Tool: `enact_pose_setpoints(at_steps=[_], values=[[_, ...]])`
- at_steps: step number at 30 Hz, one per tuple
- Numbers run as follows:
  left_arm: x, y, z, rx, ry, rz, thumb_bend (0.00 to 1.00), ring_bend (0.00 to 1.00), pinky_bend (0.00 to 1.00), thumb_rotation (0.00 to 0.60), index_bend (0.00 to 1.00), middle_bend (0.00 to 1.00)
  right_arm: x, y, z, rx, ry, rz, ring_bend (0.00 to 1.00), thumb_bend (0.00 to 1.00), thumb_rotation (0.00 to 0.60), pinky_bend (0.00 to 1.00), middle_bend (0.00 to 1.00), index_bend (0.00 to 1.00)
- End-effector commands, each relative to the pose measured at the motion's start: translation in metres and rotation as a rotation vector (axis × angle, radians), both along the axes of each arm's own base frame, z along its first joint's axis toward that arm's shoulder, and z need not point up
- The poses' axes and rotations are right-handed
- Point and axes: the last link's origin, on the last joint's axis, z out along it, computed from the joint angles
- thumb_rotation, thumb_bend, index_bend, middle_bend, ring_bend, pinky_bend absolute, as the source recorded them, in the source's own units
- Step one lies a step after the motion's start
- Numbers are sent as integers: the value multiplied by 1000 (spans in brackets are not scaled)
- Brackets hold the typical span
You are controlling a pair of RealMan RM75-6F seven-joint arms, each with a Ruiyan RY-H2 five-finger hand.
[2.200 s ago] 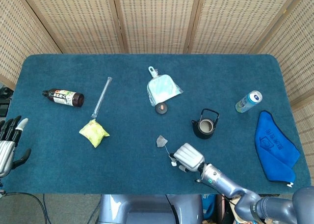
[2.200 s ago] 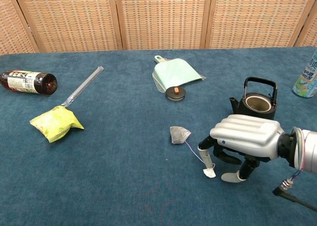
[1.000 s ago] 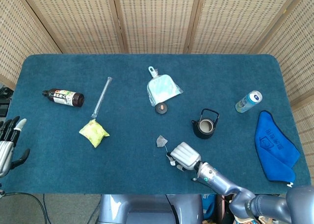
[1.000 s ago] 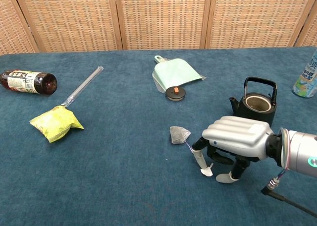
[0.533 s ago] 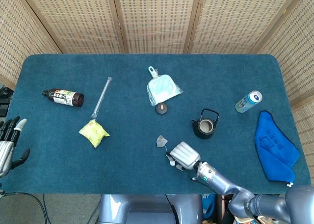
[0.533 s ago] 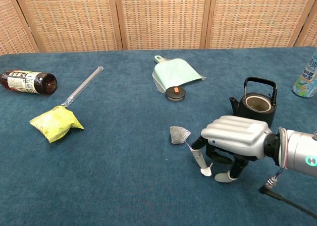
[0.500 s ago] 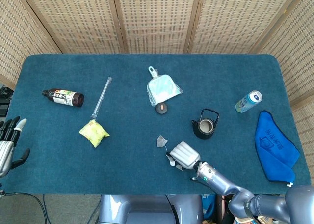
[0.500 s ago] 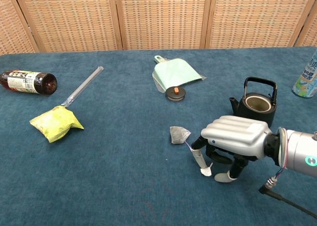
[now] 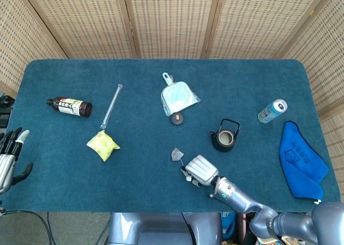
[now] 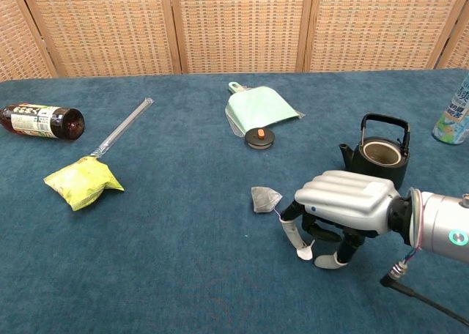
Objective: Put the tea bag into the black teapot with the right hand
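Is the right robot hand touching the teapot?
Apart. In the head view a strip of blue cloth separates the right robot hand from the teapot; the chest view only overlaps them.

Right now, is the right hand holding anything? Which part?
Cannot tell. The right hand has fingers down at the tea bag's paper tag; the tea bag lies on the table. Left hand holds nothing.

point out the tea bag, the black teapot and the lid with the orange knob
tea bag (image 10: 264, 199), chest view, on the grey pouch.
black teapot (image 10: 382, 158), chest view, on its body near the open rim.
lid (image 10: 259, 138), chest view, on its orange knob.
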Motion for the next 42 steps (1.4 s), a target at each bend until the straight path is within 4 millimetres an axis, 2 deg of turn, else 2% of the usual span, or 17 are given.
enact_pose_setpoints(at_steps=[1, 12, 30, 36, 42], values=[[0, 0, 0, 0, 0, 0, 377, 0, 0, 600, 0, 0, 1, 0, 0, 0, -3, 1, 959, 584, 600, 989, 923, 569], [1, 0, 0, -4, 3, 1, 378, 0, 0, 600, 0, 0, 1, 1, -1, 3, -14, -3, 960, 588, 600, 989, 927, 606], [0, 0, 0, -4, -1, 4, 377, 0, 0, 600, 0, 0, 2, -1, -3, -1, -22, -13, 961, 669, 600, 989, 928, 607], [-1, 0, -1, -7, -1, 3, 377, 0, 0, 600, 0, 0, 8, -7, 8, -28, -75, -26, 961, 671, 600, 989, 928, 606], [2, 2, -2, -10, -3, -4, 377, 0, 0, 600, 0, 0, 19, -16, 30, -59, -129, -22, 961, 671, 600, 989, 928, 607]])
